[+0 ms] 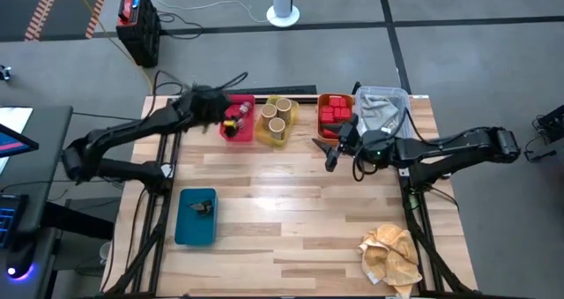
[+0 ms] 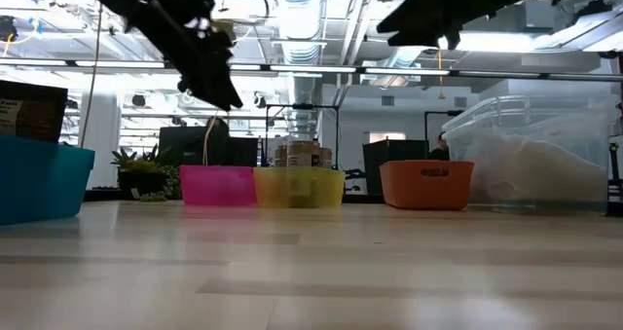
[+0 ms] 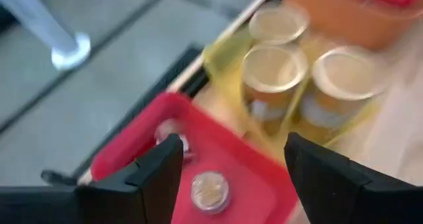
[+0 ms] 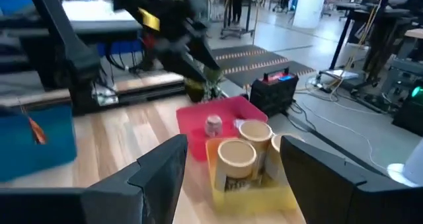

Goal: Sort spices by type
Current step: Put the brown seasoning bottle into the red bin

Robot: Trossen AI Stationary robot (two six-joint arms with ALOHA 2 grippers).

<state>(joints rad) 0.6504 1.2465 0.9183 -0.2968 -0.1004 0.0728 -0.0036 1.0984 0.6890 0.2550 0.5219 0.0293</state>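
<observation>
My left gripper [image 1: 222, 114] [image 3: 231, 151] hangs open above the red tray [image 1: 240, 133], touching nothing. Two tiny jars [image 3: 210, 191] [image 3: 173, 133] stand on that tray's floor below the fingers. Three jars with tan lids stand upright in the yellow tray [image 1: 286, 138] beside it. Red tins [image 1: 335, 114] fill the orange tray [image 2: 425, 184]. My right gripper [image 1: 325, 153] [image 4: 228, 151] is open and raised over bare table just near of the orange tray, pointing toward the yellow tray.
A clear plastic bin [image 1: 398, 100] holding grey cloth sits at the far right. A blue tray [image 1: 187, 230] with a small dark item lies at the near left. A crumpled beige cloth [image 1: 392, 250] lies near the right front edge. The middle of the wooden table [image 1: 282, 202] is bare.
</observation>
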